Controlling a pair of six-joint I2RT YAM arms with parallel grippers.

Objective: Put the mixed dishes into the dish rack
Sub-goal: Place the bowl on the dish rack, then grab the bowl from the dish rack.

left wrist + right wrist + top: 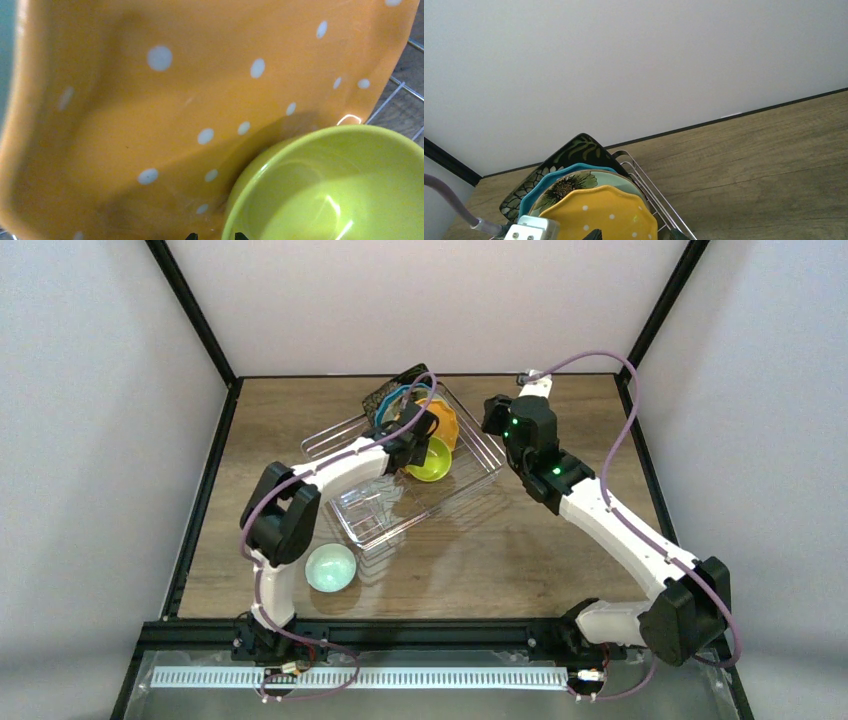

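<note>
No writing, label, brand, number or sign can be read anywhere; the orange plate [150,125] carries only white dots.

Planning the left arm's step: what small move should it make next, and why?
Probably lower the small yellow-green bowl slightly onto the dish rack wires: the left gripper straddles its rim, and it is tilted beside the orange plate.

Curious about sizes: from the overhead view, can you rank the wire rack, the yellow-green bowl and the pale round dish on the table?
1. wire rack, clearly the largest.
2. yellow-green bowl and pale round dish look about alike, so I won't rank them.
</note>
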